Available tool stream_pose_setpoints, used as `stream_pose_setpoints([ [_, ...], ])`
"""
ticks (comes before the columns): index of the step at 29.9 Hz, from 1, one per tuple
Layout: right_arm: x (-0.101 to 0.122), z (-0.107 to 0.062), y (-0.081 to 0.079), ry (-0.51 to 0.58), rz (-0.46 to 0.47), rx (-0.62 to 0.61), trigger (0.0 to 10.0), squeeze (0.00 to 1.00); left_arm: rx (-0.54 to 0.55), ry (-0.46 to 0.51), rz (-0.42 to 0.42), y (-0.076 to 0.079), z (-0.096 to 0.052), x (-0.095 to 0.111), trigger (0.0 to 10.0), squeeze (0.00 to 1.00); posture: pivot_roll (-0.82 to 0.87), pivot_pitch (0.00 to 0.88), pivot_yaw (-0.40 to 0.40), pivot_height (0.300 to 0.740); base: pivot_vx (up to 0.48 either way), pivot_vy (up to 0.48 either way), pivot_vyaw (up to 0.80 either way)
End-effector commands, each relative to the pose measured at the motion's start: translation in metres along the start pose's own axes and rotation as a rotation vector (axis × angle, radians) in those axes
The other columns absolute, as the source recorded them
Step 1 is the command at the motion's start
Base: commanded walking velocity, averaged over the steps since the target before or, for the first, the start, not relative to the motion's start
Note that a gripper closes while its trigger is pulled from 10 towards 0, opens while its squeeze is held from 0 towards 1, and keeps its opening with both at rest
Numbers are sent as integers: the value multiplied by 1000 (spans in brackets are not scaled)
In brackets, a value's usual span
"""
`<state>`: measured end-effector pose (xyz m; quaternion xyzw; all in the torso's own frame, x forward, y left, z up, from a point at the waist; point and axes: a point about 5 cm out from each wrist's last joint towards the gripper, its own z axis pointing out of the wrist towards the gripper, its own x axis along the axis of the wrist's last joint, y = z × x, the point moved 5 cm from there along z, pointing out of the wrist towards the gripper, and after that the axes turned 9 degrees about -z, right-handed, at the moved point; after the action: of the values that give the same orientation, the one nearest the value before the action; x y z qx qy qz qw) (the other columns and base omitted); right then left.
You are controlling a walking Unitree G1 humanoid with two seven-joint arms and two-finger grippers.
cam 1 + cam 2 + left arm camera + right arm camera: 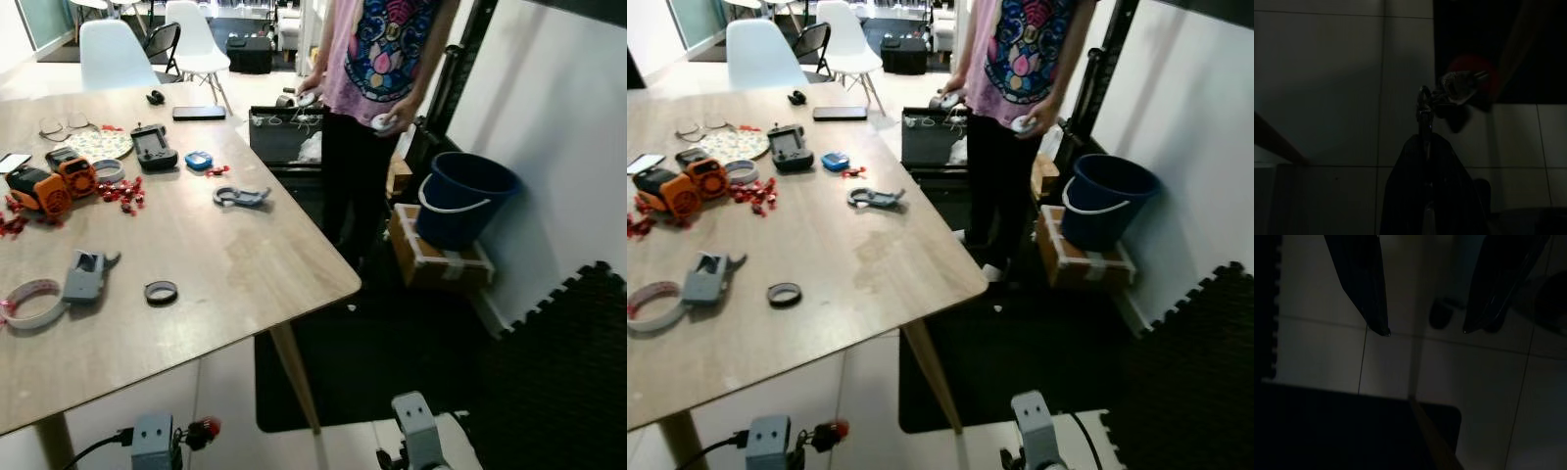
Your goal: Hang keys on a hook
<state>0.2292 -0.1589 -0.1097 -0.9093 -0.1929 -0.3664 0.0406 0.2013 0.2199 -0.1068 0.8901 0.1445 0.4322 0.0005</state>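
Left end effector (1425,142): low beside the robot, under the counter edge, above the tiled floor; fingers pressed together on the ring of the keys.
Keys (1449,90): hanging out from the left fingertips, a metal ring with a silvery bunch and a red tag behind it; red tag seen also at the bottom of the head view (201,429).
Right end effector (1425,330): low on the right side, pointing at the floor; the two black fingers wide apart, nothing between them.
Floor (1322,352): pale tiles with dark joints, dim; black mat at one side.
Counter (245,264): light wood, with a slanted wooden leg at the near corner.
On the counter: grey hook-shaped piece (239,197) near the right edge; small dark ring (161,291) near the front; grey tape dispenser (86,275) with a white strip; two orange devices (54,183); red small pieces (122,193); black controller (153,146); small blue item (199,161); black phone (199,113) at the far end.
Person (377,59): standing beyond the counter's right side, pink printed shirt, dark trousers, a white controller in each hand.
Blue bucket (462,197): on a cardboard box (439,262), against the white wall.
White chairs (116,54): behind the far end of the counter.
Hook: cannot tell where.
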Motion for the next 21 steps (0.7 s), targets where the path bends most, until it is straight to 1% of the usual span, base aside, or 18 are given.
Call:
stream_pose_setpoints([
  [1,-5,-1,-3,-13,12,4,10000,0,4,-8,4,-3,-1,-2,10000,0,68,49,-51,740,0,0,0],
  [21,-4,0,-3,-10,17,2,10000,0,1,-3,5,-2,1,2,10000,0,72,41,-47,740,0,0,0],
])
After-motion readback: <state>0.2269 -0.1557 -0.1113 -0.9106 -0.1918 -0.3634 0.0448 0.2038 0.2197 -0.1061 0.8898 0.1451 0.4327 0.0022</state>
